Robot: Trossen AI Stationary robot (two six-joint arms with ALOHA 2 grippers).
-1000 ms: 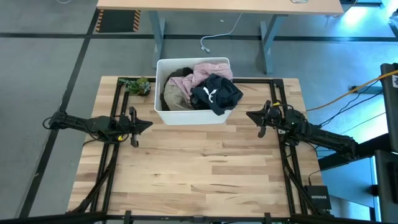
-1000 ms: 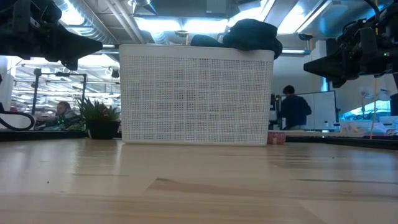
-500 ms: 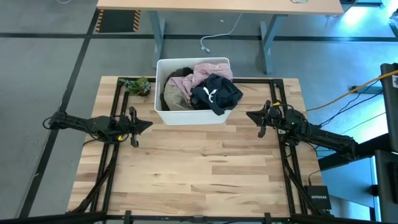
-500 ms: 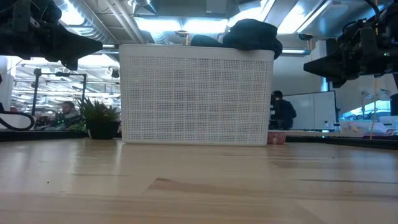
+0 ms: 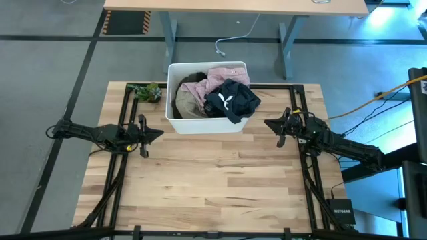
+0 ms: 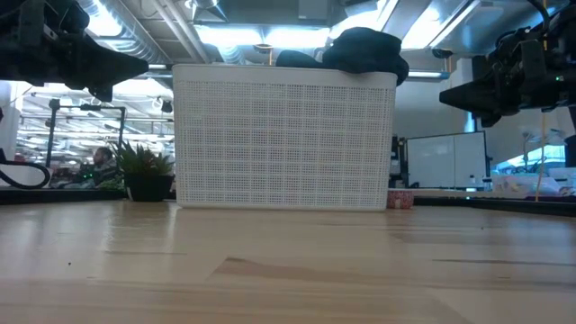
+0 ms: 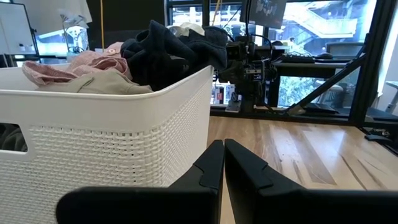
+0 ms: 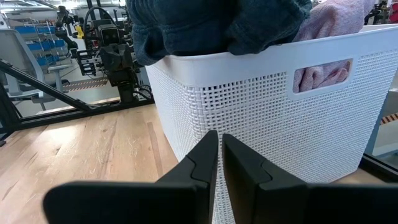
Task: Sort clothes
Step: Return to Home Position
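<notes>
Nothing on the table has stirred since a second ago: the soft black, pink and olive fabric clothes (image 5: 220,93) fill the white perforated plastic bin (image 5: 203,125), left gripper (image 5: 161,133) and right gripper (image 5: 266,122) flank it, jaws pressed together and empty, so sorting looks done.

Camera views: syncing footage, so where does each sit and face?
High view: overhead, straight down on table, white laundry bin of clothes; both arms, left gripper, right gripper.
Low view: tabletop height, level toward bin; arms at upper corners.
Left wrist view: behind shut left gripper, toward bin, right arm beyond.
Right wrist view: behind shut right gripper, toward bin, left arm beyond.
All share the bin.
</notes>
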